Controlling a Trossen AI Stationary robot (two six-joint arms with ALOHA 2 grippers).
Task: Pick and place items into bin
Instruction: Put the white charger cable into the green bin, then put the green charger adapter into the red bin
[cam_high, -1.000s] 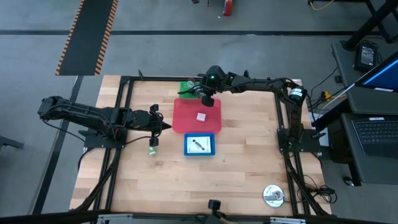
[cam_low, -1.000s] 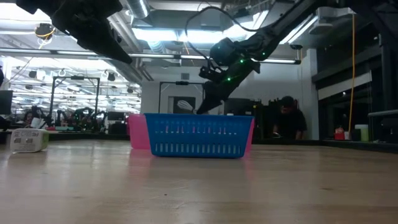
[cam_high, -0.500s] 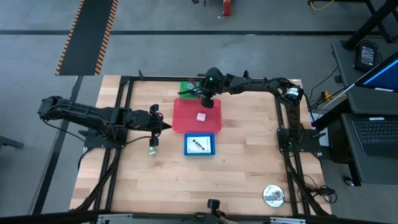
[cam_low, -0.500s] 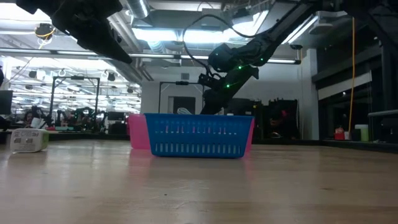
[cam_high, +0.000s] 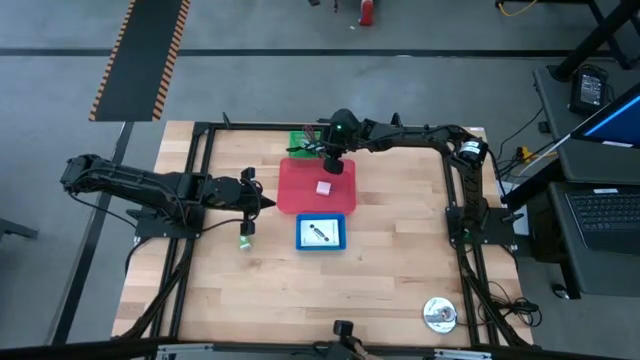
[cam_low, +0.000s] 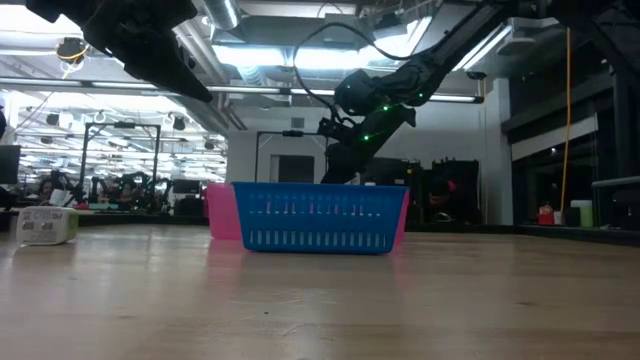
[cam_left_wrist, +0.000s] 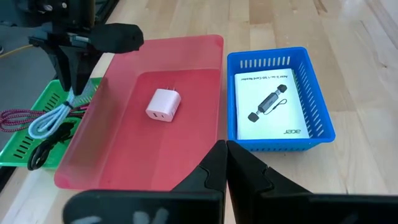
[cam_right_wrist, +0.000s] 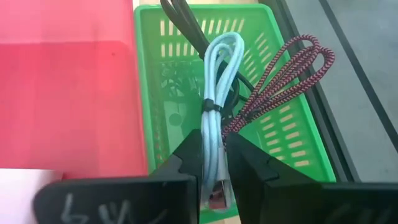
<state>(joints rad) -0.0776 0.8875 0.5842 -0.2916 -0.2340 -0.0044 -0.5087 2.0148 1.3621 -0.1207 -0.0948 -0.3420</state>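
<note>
The right claw (cam_right_wrist: 213, 163), jaws narrowly parted around a pale blue cable (cam_right_wrist: 214, 112), hangs over the green basket (cam_right_wrist: 298, 134) at the frame's centre, seemingly setting up a grasp, so closing on the cable comes next, while the shut left claw (cam_high: 262, 203) waits mid-left.

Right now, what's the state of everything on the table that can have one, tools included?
left tool: shut, empty, raised beside the red bin.
right tool: slightly open, at the green basket.
red bin: holds one pink charger.
blue basket: holds a printed card, lying flat.
green basket: holds a tied light blue cable and a looped dark red cord.
</note>
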